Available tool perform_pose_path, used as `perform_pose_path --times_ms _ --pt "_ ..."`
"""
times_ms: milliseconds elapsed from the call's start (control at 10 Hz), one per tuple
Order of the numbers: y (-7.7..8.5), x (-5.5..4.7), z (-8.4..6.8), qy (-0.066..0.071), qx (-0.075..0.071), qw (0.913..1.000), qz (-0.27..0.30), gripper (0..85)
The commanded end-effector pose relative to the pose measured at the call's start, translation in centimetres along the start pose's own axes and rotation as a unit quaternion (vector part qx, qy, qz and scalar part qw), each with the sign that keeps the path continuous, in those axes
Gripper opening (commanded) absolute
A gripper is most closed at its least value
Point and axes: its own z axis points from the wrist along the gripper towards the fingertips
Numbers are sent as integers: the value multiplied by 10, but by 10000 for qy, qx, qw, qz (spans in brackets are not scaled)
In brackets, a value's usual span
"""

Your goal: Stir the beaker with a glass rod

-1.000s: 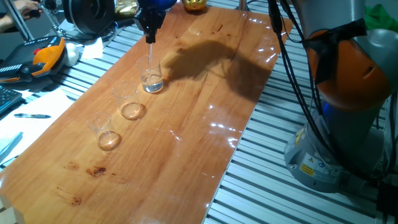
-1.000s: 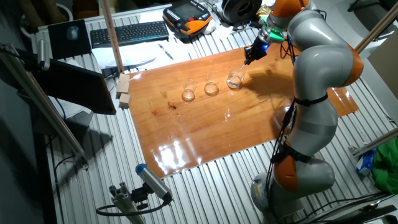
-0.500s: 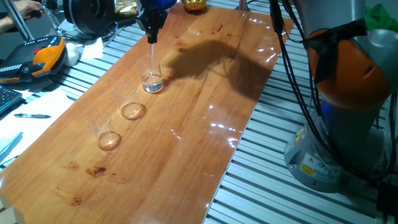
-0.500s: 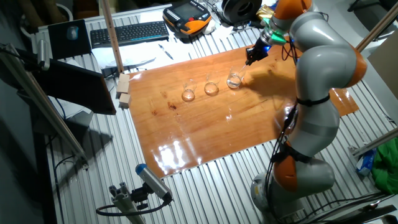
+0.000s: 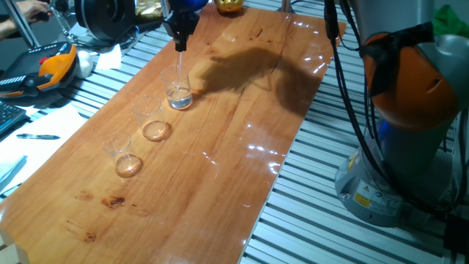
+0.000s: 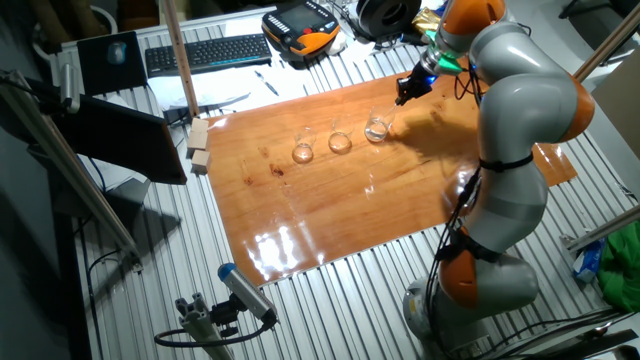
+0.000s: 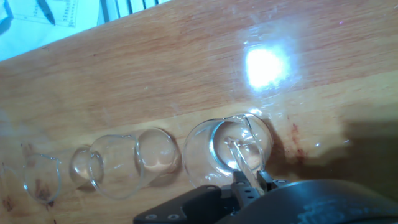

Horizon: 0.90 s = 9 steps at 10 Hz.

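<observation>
Wooden bench (image 5: 242,147), varnished and glossy, set on a slatted metal frame; a keyboard (image 6: 195,53) and an orange-and-black handset (image 6: 303,26) lie beyond its far edge. Three small glass beakers stand in a row on the wood. Left to right in the fixed view facing the arm: an amber-bottomed beaker (image 6: 303,151), a second amber-bottomed beaker (image 6: 340,140), then the beaker (image 6: 377,128) with a colourless bottom. Above the latter hangs the gripper (image 5: 179,42), its fingers (image 7: 241,185) pinched narrow on the glass rod (image 7: 239,159). The rod's lower end reaches down inside the beaker, near its bottom.
</observation>
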Motion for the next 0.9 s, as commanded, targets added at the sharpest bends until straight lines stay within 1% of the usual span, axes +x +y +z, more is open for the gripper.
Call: perform_pose_path --times_ms 0,200,300,500,800 --pt "0 1 1 38 -30 10000 -3 0" --pt "-1 1 2 138 -123 9998 11 0" --pt "-1 1 2 153 -167 9997 41 0" --pt "-2 1 2 143 -246 9996 79 0" --pt "-4 3 0 145 -261 9995 71 0"
